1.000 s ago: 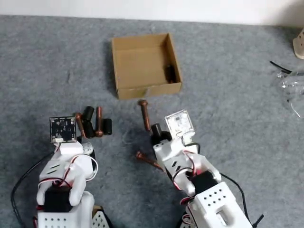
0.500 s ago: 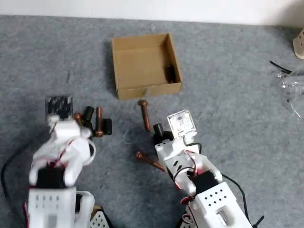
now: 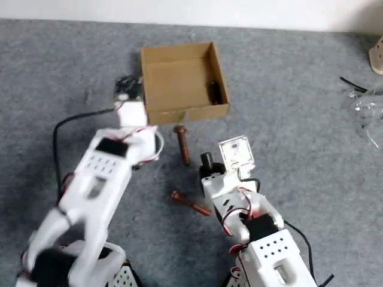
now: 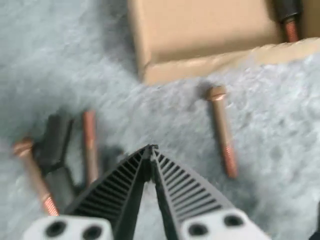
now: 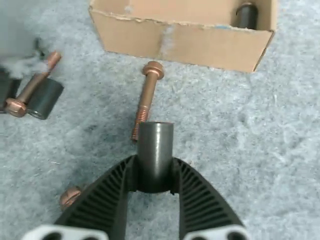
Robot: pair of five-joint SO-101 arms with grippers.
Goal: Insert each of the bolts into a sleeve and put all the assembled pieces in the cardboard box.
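One assembled piece (image 3: 214, 91) already lies in the cardboard box (image 3: 179, 112), so the step in hand looks like building the next one. The right arm (image 3: 239, 203) has its jaws clenched on a dark sleeve (image 5: 155, 142), open end pointing away from the wrist, just short of a copper bolt (image 5: 145, 97) that lies on the grey desk (image 3: 299, 149) in front of the box. The left arm (image 3: 114, 167) reaches to the box's near left corner with its jaws pressed together on nothing. The next move probably calls for those jaws to part, take a bolt by its head end, and line its shank up with the sleeve's bore. In the high view the left arm covers the loose cluster of bolts and sleeves (image 4: 52, 140). The left wrist view gives them blurred, so their count is uncertain. Another bolt (image 3: 190, 202) lies beside the right arm. Whether the boxed piece is fully seated cannot be judged.
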